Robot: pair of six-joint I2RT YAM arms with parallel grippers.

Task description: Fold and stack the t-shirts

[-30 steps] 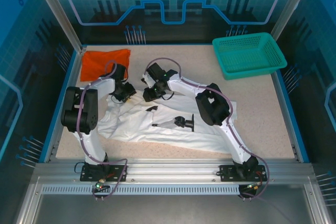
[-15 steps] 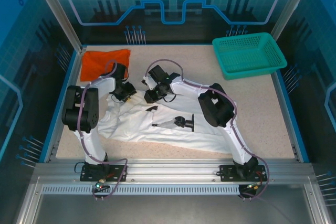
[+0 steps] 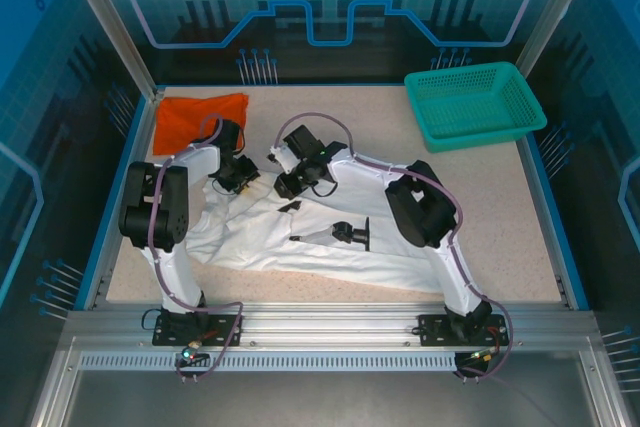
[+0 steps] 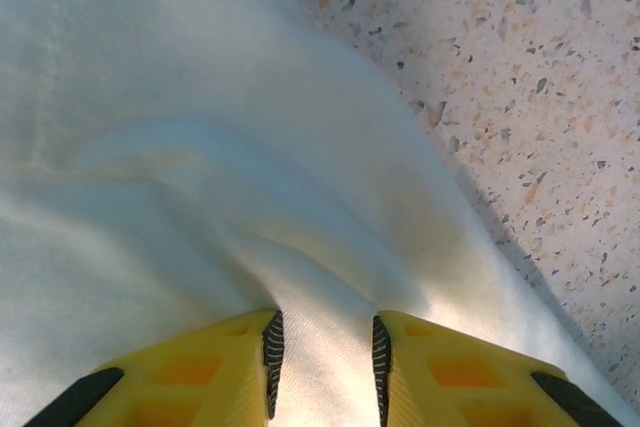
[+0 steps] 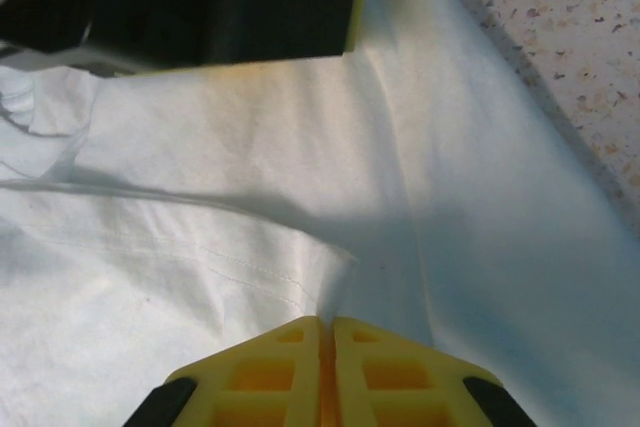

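Top external, white t-shirt [image 3: 262,245], black graphic [image 3: 342,234] unreadable

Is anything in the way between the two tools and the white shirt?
Nothing visible. The left tool is partly open over a ridge of the white t-shirt; the right tool is pinched shut on a fold of it.
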